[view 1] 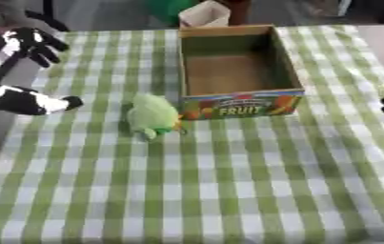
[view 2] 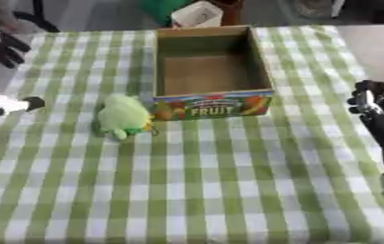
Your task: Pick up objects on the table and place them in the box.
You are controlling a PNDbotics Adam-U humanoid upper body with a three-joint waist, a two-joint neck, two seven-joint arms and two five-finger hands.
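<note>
since the green plush toy (view 1: 153, 115) lies on its side on the worktop (view 1: 228, 190), just beside the front left corner of the box (view 1: 237, 62) and perhaps touching it, it looks like the only loose thing left to pick up. it seems soft and light, a rounded stuffed shape with a small orange bit near its lower edge, so it should squash under the fingers rather than slip or roll. it is not fragile, and a drop into the box would likely do it no harm. the fat middle of the body is probably the best place to take hold, with fingers closing from both sides; the fabric should give a good hold, though a pinch on an edge alone might let it sag and swing.

the box stands open and looks empty, its printed fruit panel facing the robot, its walls of thin card that could shift if bumped, so the toy is best lifted clear of the near wall before release.

the left robot hand (view 1: 30, 43) hangs over the far left edge of the checked cloth, well apart from the toy, fingers curled and holding nothing. the right robot hand (view 2: 377, 95) shows at the right edge, also empty with fingers bent inward.
</note>
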